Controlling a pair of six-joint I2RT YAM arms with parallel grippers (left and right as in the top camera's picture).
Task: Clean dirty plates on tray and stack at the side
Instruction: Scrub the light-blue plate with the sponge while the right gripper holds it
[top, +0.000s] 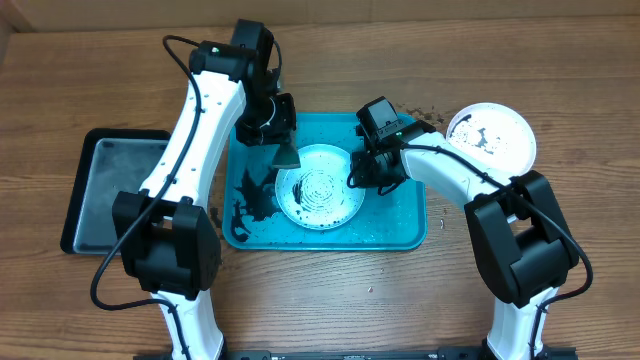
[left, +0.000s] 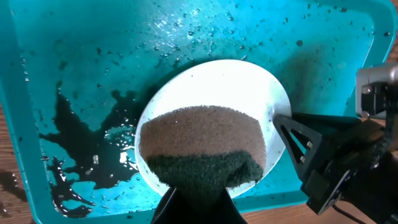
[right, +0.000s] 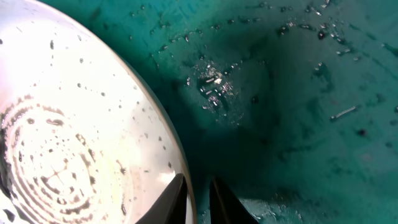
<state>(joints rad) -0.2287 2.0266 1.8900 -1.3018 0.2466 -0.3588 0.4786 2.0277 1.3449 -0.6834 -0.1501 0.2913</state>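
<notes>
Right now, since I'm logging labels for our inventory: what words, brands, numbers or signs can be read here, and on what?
No readable text in any view: the blue tray, the plate in the tray, the speckled plate outside it, the sponge and the black tray bear no lettering.

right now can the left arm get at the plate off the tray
Probably not. The far plate sits past the tray's right end, and the right arm lies across the way, right gripper closing on the tray plate's rim. The left gripper is shut on a sponge.
</notes>
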